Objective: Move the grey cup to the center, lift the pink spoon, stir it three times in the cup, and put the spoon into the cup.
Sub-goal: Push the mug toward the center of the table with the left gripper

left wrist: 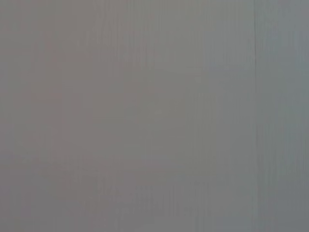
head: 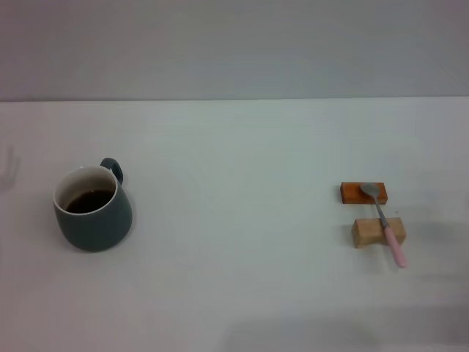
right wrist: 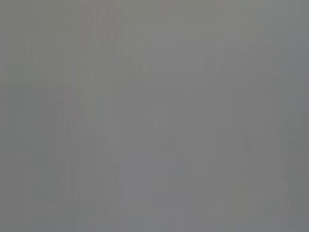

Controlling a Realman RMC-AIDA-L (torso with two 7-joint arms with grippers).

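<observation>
The grey cup (head: 93, 209) stands upright on the white table (head: 234, 220) at the left in the head view. It is white inside, holds a dark liquid, and its loop handle points toward the back right. At the right lies the pink spoon (head: 386, 220). Its silver bowl rests on an orange-brown block (head: 363, 193) and its neck lies across a pale wooden block (head: 377, 232), with the pink handle sticking out toward the front. Neither gripper shows in any view. Both wrist views show only a plain grey surface.
The table's far edge meets a grey wall (head: 234, 44) at the back. A wide stretch of bare tabletop separates the cup from the two blocks.
</observation>
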